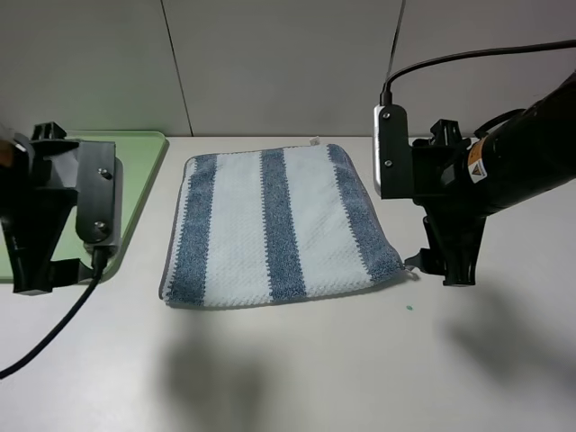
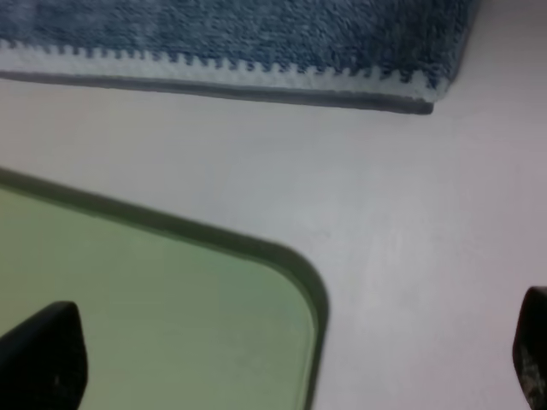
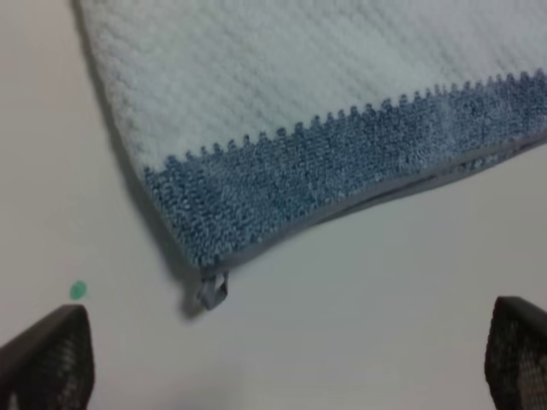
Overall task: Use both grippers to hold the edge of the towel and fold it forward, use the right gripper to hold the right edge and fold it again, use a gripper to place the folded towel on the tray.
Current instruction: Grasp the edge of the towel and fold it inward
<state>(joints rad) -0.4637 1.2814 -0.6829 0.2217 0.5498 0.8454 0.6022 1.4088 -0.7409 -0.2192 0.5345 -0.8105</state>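
Towel: the towel [image 1: 279, 225] lies flat at the middle of the table [image 1: 297, 360], its blue-grey and white stripes running from near to far.
Right edge: the right edge [image 1: 369, 216] is a blue-grey stripe with a grey hem; the right wrist view seems to show two layers there.
Loop: the small grey loop [image 3: 211, 290] sticks out at the towel's near right corner.
Tray: the tray [image 1: 135, 171] sits at the far left, with bare table between it and the towel.
Left gripper: the left gripper [image 1: 45, 274] hangs over the tray's near right corner, jaws spread wide and empty.
Right gripper: the right gripper [image 1: 447, 261] is just right of the near right corner, jaws wide apart, holding nothing.
Speck: a green speck [image 3: 78, 290] lies on the table near the loop.
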